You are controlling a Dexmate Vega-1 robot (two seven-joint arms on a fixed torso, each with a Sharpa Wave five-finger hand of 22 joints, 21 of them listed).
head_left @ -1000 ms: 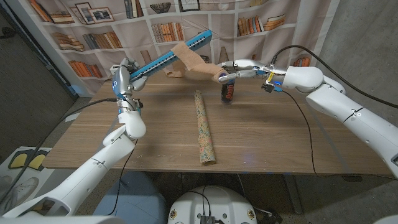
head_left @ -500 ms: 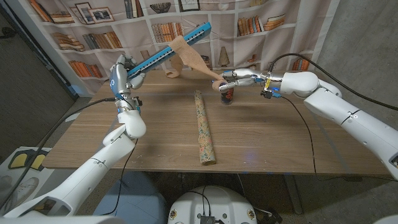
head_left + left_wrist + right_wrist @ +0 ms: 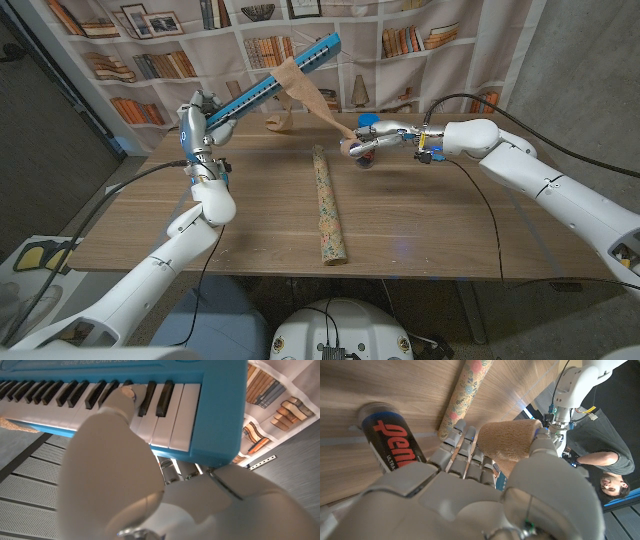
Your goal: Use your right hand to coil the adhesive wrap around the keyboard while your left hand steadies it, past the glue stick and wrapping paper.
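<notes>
My left hand (image 3: 200, 115) grips the low end of a blue keyboard (image 3: 275, 82), which slants up over the table's far edge. In the left wrist view, its thumb (image 3: 117, 407) presses on the keyboard's white keys (image 3: 175, 415). A tan adhesive wrap (image 3: 315, 98) runs taut from the keyboard's upper part down to its roll (image 3: 350, 146), held in my right hand (image 3: 385, 134). The right wrist view shows my right hand (image 3: 470, 495) holding the roll (image 3: 507, 440) between thumb and fingers. The glue stick (image 3: 387, 447) stands just beyond that hand. The wrapping paper (image 3: 328, 205) lies lengthwise mid-table.
A loose tail of wrap (image 3: 280, 122) hangs below the keyboard near the table's far edge. A bookshelf backdrop (image 3: 150, 60) stands behind the wooden table (image 3: 440, 220). A person (image 3: 602, 455) shows in the right wrist view.
My right hand has carried the roll down, in front of the glue stick, pulling the strip taut. The keyboard and left hand have hardly moved.
</notes>
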